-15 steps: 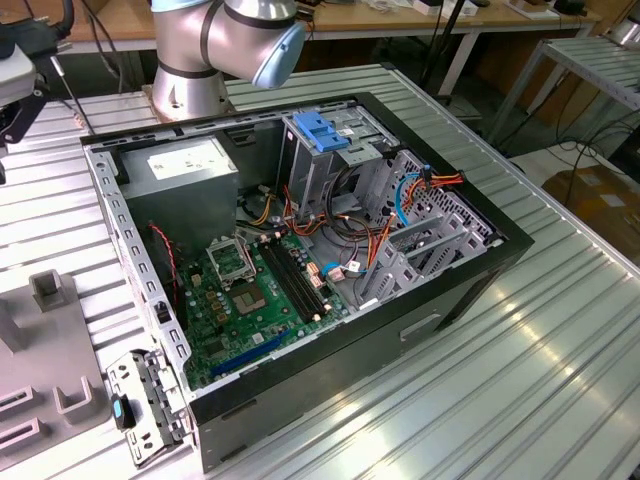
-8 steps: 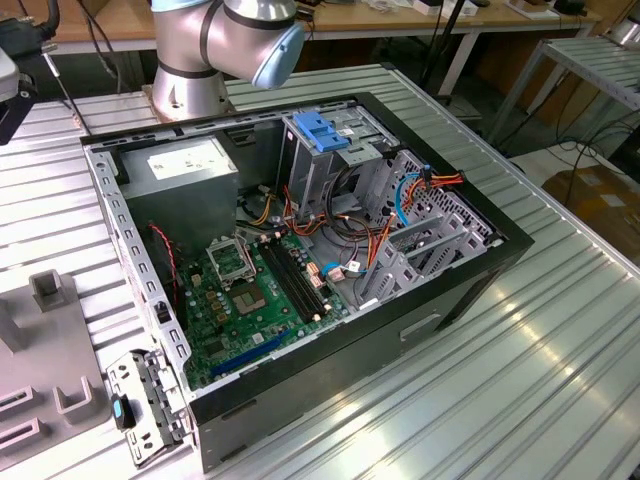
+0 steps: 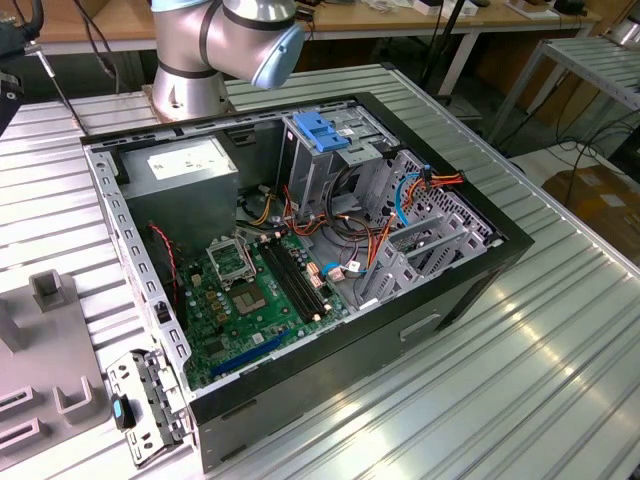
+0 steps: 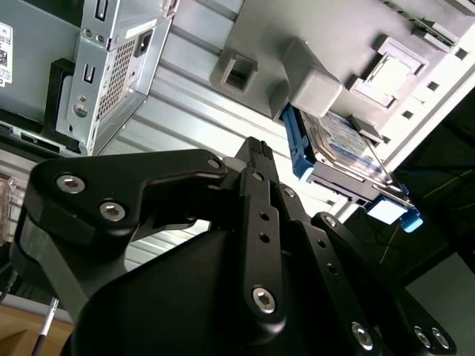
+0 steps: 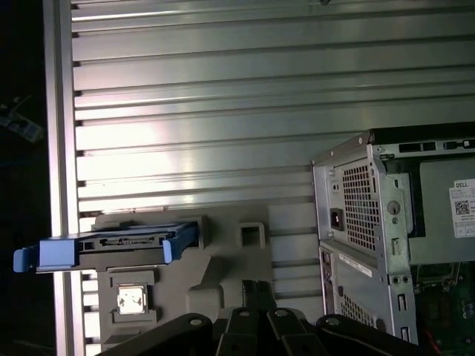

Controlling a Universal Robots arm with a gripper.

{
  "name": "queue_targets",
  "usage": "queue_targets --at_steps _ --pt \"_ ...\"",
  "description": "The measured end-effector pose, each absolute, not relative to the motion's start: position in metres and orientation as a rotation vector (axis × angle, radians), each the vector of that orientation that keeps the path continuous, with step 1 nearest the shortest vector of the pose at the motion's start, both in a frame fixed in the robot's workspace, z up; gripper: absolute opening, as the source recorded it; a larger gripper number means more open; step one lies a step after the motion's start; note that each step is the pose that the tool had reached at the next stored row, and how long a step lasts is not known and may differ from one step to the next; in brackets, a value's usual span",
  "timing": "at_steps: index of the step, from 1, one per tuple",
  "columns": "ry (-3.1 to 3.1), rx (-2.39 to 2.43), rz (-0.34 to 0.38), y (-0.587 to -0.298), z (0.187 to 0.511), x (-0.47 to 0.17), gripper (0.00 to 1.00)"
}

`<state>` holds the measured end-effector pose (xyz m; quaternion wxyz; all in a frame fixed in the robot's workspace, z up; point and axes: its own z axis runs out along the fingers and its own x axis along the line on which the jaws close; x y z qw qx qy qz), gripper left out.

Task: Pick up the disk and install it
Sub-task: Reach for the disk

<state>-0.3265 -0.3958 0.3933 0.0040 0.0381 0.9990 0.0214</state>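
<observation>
The disk (image 4: 347, 152) is a silver-grey drive with a printed label and blue side rails. It stands on edge in a slot of the grey fixture (image 4: 315, 89). In the first wrist view the disk (image 5: 111, 249) shows edge-on, its blue rails sticking out past the fixture (image 5: 223, 274). My gripper (image 4: 256, 152) hangs over the ribbed table a short way from the disk, touching nothing. The black fingertips of the gripper (image 5: 256, 291) sit together, shut and empty.
The open computer case (image 3: 470, 290) lies on the ribbed metal table (image 3: 560, 380). Inside are the drive cage with a blue latch (image 3: 325, 135), the grey power supply box (image 3: 185, 170), the green motherboard (image 3: 250, 300) and loose cables. The arm's base (image 3: 190, 80) stands behind the case.
</observation>
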Motion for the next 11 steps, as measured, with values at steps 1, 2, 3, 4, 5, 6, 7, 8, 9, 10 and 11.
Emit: queue_targets --at_steps 1,2,3,4,5,6,7,8,9,10,11 --pt "3.131 0.119 0.067 -0.396 0.393 -0.327 0.11" --pt "3.131 0.119 0.067 -0.396 0.393 -0.328 0.11" --pt "3.131 0.119 0.067 -0.396 0.393 -0.330 0.11" --pt "3.131 0.119 0.067 -0.396 0.393 -0.331 0.11" --pt "3.131 0.119 0.067 -0.396 0.393 -0.332 0.11" --pt "3.131 0.119 0.067 -0.396 0.393 -0.334 0.11" --pt "3.131 0.119 0.067 -0.396 0.393 -0.335 0.11" --pt "3.131 0.119 0.067 -0.396 0.393 -0.337 0.11" --pt "3.131 0.119 0.067 -0.396 0.393 -0.339 0.11" --pt "3.131 0.119 0.067 -0.396 0.393 -0.340 0.11" --pt "3.131 0.119 0.067 -0.396 0.393 -0.342 0.11"
